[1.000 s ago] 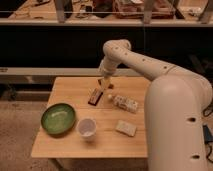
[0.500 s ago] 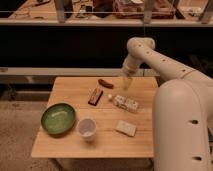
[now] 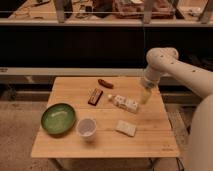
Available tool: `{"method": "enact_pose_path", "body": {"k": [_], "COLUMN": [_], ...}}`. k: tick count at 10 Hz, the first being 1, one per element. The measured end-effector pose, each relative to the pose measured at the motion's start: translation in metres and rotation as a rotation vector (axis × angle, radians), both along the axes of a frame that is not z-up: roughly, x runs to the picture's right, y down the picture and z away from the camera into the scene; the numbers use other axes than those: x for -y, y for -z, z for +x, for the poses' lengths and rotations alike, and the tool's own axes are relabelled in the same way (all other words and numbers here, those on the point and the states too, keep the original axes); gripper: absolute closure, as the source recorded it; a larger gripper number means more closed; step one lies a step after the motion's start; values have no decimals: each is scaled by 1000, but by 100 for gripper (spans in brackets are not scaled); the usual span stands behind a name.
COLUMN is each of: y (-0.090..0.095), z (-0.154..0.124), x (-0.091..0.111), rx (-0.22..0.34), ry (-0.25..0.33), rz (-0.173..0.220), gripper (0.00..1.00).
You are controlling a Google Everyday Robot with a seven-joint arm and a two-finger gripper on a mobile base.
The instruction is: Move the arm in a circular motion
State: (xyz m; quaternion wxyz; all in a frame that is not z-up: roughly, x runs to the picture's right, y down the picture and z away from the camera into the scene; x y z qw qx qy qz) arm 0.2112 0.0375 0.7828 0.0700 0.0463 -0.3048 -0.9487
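Glossy cream-white, the arm (image 3: 186,75) curved in from the right, its rounded last segment pointing steeply down. The pale-yellowish gripper (image 3: 145,95) hung near the right edge of the wooden tabletop (image 3: 70,87); whether clenched or released, I could not tell.

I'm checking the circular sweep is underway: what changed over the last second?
The glossy cream-white robot arm swung toward the picture's right, carrying its pale-yellowish hand from near the reddish-brown oblong item to the right edge of the wooden table. Nothing was grasped or released. The green bowl, clear cup, dark bar, white bottle and pale packet stayed put.
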Motion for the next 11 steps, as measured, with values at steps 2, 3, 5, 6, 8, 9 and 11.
{"method": "enact_pose_path", "body": {"k": [2, 3, 5, 6, 8, 9, 11], "y": [31, 43, 69, 74, 82, 82, 67], "z": [-12, -21, -65, -87, -152, -192, -253], "x": [-44, -60, -84, -86, -81, -74, -62], "rx": [6, 15, 74, 110, 229, 309, 452], "ry": [76, 105, 188, 209, 239, 248, 255], "rz": [16, 23, 65, 83, 119, 130, 107], "gripper": [20, 20, 20, 20, 20, 20, 20]}}
